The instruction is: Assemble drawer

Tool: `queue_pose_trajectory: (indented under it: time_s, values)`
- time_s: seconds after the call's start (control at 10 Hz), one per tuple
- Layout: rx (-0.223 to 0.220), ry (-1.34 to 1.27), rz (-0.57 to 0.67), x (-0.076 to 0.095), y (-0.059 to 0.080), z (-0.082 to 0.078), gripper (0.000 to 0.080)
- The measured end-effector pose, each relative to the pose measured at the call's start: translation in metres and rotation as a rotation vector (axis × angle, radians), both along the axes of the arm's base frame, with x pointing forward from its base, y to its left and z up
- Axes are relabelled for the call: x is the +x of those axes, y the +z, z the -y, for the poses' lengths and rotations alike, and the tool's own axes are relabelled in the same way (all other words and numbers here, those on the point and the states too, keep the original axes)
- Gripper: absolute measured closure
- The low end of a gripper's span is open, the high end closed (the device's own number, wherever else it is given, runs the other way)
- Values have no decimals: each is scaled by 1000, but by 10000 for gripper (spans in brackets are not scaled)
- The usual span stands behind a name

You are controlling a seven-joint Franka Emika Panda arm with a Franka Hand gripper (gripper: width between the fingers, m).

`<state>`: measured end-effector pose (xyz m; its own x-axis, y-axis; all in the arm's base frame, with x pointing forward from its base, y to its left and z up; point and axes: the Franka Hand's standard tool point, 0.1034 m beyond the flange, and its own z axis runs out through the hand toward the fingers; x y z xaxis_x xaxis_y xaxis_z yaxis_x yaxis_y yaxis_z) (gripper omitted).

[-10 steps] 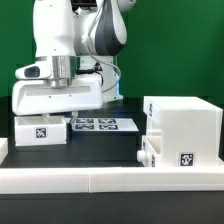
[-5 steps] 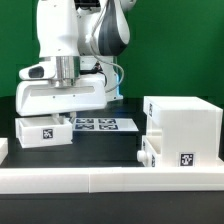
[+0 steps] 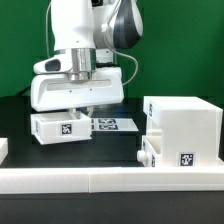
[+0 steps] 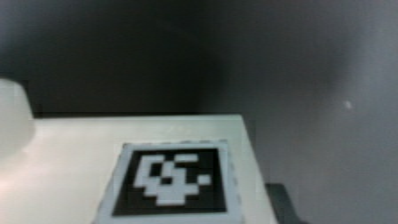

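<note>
My gripper (image 3: 78,108) holds a shallow white tray (image 3: 62,127) with a black-and-white tag on its front, at the exterior view's left. The tray has travelled along with it, so the gripper is shut on the tray. The wrist view shows the tray's white face (image 4: 107,135) and its tag (image 4: 175,180) close up; a fingertip shows at its left edge. The tall white box-like shell (image 3: 185,120) stands at the exterior view's right. A second tagged tray (image 3: 178,156) sits low in it with a knob sticking out.
The marker board (image 3: 112,125) lies flat on the black table behind and between the tray and the shell. A long low white border rail (image 3: 100,180) runs along the front. A small white block (image 3: 3,148) sits at the far left edge.
The gripper and the tray under it have moved toward the exterior view's right, closer to the shell and partly in front of the marker board. The shell has not moved.
</note>
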<state>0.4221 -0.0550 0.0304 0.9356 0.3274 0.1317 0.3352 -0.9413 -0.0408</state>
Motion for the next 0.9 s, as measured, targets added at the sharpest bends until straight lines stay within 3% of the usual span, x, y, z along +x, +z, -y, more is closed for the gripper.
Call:
queue_pose_trajectory:
  time_s: [0.3, 0.6, 0.9]
  values:
    - [33, 64, -47, 28, 22, -11, 757]
    - [32, 112, -51, 29, 21, -11, 757]
    - [4, 450, -34, 37, 23, -6, 757]
